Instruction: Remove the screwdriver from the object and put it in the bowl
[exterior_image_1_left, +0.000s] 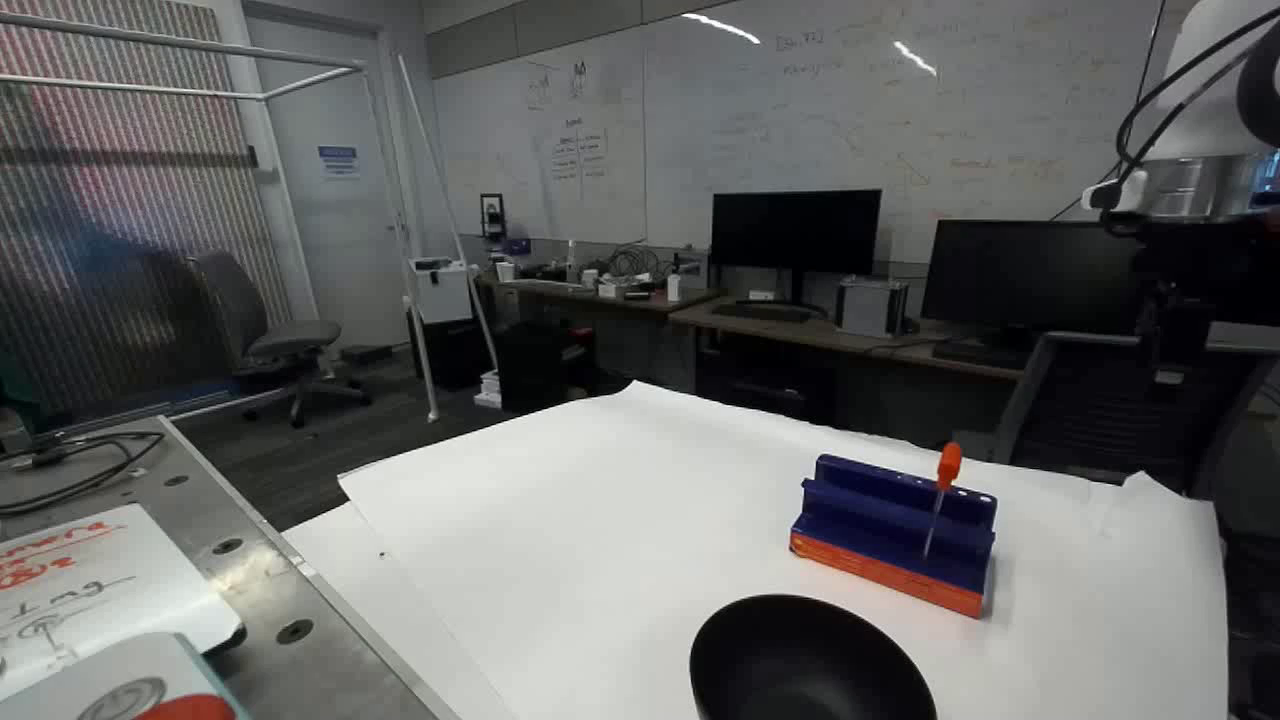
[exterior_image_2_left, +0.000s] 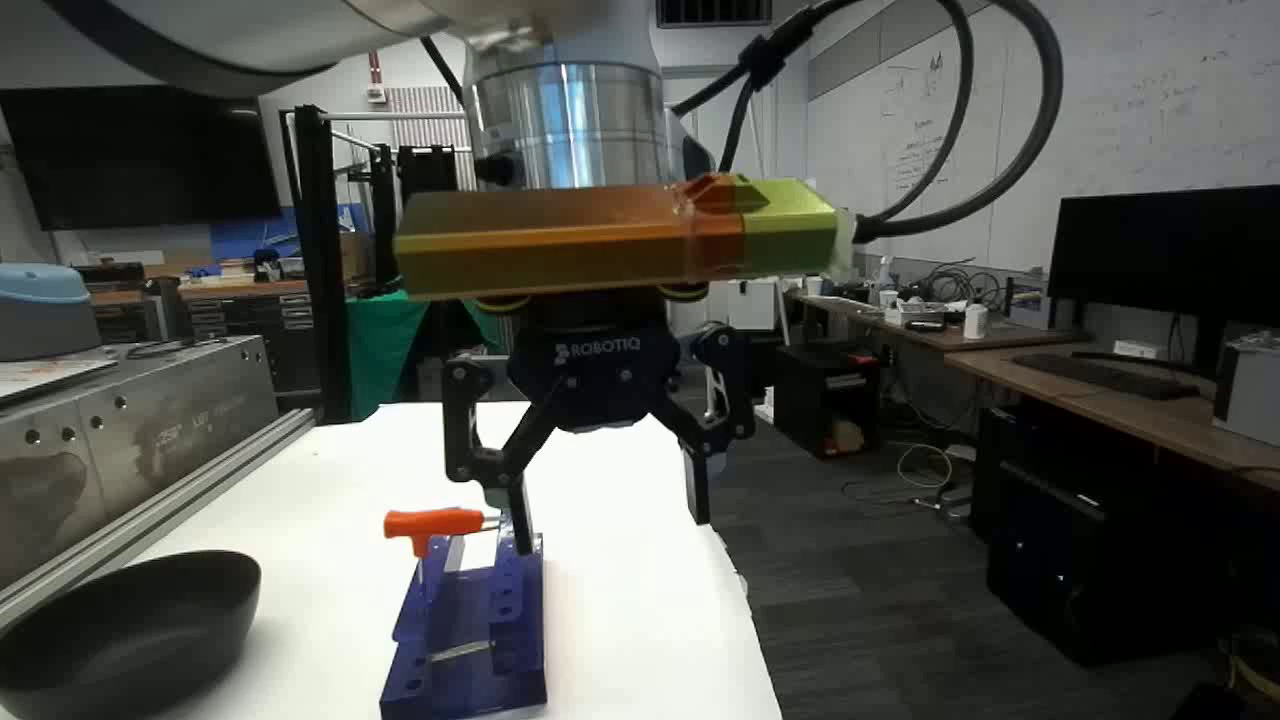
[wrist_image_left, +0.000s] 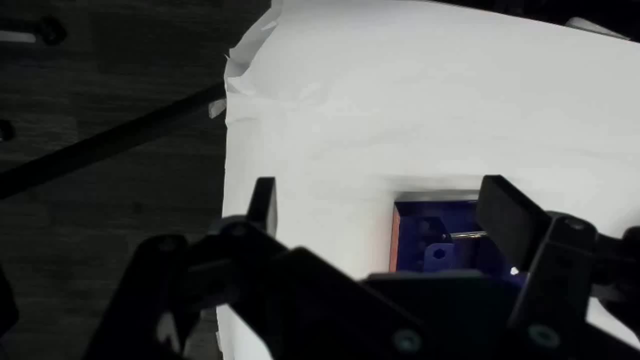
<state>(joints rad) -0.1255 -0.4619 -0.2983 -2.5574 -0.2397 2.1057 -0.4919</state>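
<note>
Getting hold of the screwdriver (exterior_image_1_left: 948, 467) seems to be the step in hand, and the grasp is not yet made. The tool stands in the blue block (exterior_image_1_left: 890, 525), right of centre in an exterior view, its shaft pointing down and its orange handle sticking up above the block. The black bowl (exterior_image_1_left: 805, 655) sits near the block on the same white sheet (exterior_image_1_left: 560, 560), cut off by the bottom edge of that frame.

The gripper (exterior_image_2_left: 612, 530) hangs in the middle of an exterior view, with the handle to its lower left and the bowl in the lower left corner. The next move, I judge, is to shift toward the left of that frame, come down until the handle lies between the fingers (exterior_image_2_left: 521, 520), and squeeze. A straight upward pull should then free the shaft.

The fingers are spread wide apart and hold nothing. In that same frame the left-hand finger overlaps the block's upper end; in the wrist view the right-hand finger crosses part of the block. Depth is hard to judge, but neither seems to touch anything. The screwdriver cannot be made out in the wrist view.
</note>
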